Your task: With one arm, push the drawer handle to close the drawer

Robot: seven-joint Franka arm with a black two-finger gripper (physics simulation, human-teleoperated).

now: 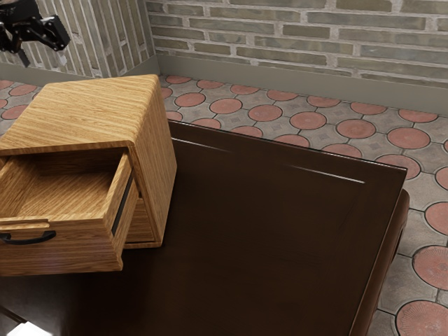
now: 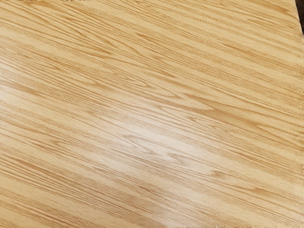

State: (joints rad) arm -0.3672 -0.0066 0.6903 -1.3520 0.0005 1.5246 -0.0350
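In the exterior view, I'm seeing my black two-finger gripper (image 1: pixel 43 59) hanging at the upper left corner, above the level of the cabinet top and beyond its back edge as this camera is looking at it. Its two fingers are standing spread, with a gap between their tips and nothing pinched there. The light-brown, wood-grained cabinet with rounded edges (image 1: pixel 87 108) is standing on the dark brown, glossy table (image 1: pixel 280 231), toward the exterior view's left, and is overlapping the table's far edge in this view. It's sitting well apart from the table's far corner on the exterior view's right. The upper wooden drawer (image 1: pixel 70 248) is sticking out of the cabinet's front, open, so I'm looking down into its hollow. The curved black handle (image 1: pixel 28 239) is showing on the drawer's front panel, well apart from my gripper, and a black runner strip (image 1: pixel 123 206) is lining the drawer's side. Below, part of a lower wooden front panel (image 1: pixel 141 222) is showing.

In the wrist view, I'm facing a pale, wood-grained surface (image 2: pixel 152 114) with streaks running aslant and a soft white sheen across it. A dark sliver (image 2: pixel 301 16) is showing beyond its edge.
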